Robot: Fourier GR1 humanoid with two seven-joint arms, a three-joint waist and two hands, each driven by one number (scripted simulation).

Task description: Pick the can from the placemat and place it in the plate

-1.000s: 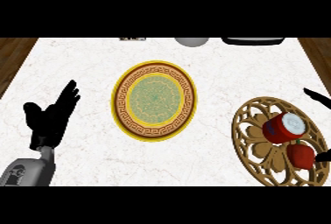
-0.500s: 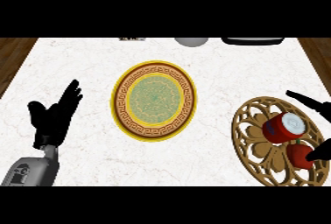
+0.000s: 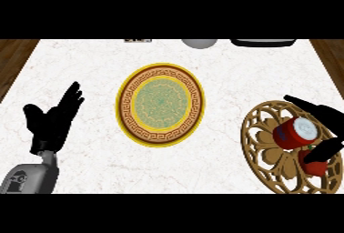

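Reaching right hand at can, placemat edge, plate apart

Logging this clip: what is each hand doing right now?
Left hand: open, resting, holds nothing.
Right hand: open around the can, not closed on it.

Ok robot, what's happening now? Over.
Right robot hand open around the can on placemat. Left robot hand open, resting. Plate unobstructed.
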